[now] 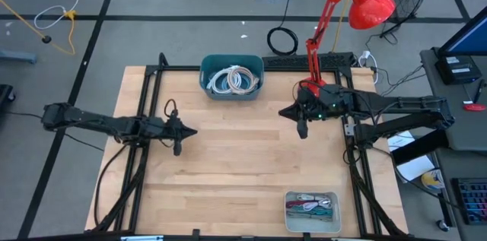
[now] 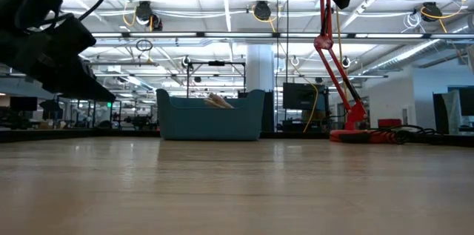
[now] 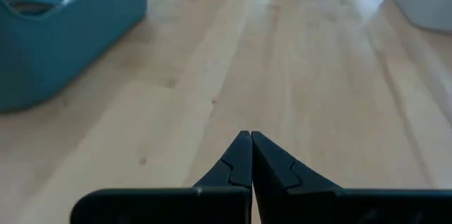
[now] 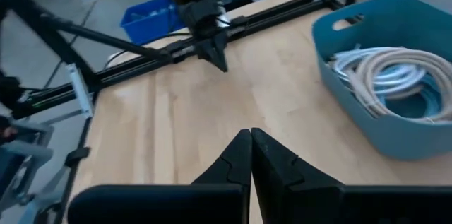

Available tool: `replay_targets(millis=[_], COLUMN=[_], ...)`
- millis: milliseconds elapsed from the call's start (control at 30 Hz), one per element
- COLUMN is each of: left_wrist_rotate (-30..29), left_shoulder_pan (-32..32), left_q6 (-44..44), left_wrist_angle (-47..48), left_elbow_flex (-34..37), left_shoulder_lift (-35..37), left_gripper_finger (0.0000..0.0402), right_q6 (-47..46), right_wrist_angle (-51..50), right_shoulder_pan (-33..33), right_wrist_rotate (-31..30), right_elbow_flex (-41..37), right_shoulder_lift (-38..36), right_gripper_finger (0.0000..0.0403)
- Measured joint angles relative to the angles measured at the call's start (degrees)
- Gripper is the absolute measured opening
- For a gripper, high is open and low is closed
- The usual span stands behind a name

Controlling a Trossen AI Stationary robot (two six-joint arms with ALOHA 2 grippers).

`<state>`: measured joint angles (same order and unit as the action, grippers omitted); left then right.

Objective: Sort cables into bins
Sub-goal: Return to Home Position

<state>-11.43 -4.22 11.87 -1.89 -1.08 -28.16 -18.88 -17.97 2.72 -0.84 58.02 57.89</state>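
A pale wooden table [image 1: 243, 157] seen from above, with 2 dark robot arms reaching in from opposite sides. The left arm [image 1: 99, 123] stretches in over the table's left side. The right arm [image 1: 403, 108] stretches in over its right side. Both are raised above the wood, and their tips point toward each other, well apart.

A red lamp [image 1: 369, 1] stands at the table's far right corner, just behind the right arm's wrist.

A dark teal tub [image 1: 204, 81] sits at the middle of the far edge. A smaller, shallower pale grey tray [image 1: 313, 193] sits at the opposite near edge, toward the right arm's side, well apart from the tub.

Inside the tub lie coils [image 1: 236, 80] of thin cable in white, beige and light blue. Inside the tray lie short pieces [image 1: 310, 209] of cable in maroon, teal and grey. None of the cable lies on the bare wood.

The left gripper [image 1: 193, 131] has its 2 fingers pressed together on nothing. The right gripper [image 1: 282, 112] is likewise pressed together and holds nothing, hanging near the tub's right side.
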Motion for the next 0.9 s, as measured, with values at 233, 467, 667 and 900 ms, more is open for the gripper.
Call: replay_targets(millis=[233,467,667,900], left_wrist_rotate=[1.57,4.36,8.45,8.46], left_shoulder_pan=[4.71,10.12,12.03,11.97], left_q6=[-8.23,-11.43,-10.73,-10.85], left_wrist_angle=[0.5,-2.09,-7.21,-2.16], left_elbow_flex=[-0.04,0.15,0.11,-2.0], left_shoulder_lift=[0.0,3.36,10.8,19.37], left_gripper_finger=[0.0005,0.0003,0.0005,0.0006], right_q6=[-1.48,-1.48,-1.48,-1.48], right_wrist_angle=[-0.41,-0.42,-1.03,-1.03], right_shoulder_pan=[0.24,0.74,0.74,1.37], right_wrist_rotate=[-2.38,-2.38,-2.38,-2.36], right_elbow_flex=[0.0,0.0,0.0,-0.02], right_shoulder_lift=[0.0,0.0,0.0,0.0], right_gripper_finger=[0.0,0.0,0.0,0.0])
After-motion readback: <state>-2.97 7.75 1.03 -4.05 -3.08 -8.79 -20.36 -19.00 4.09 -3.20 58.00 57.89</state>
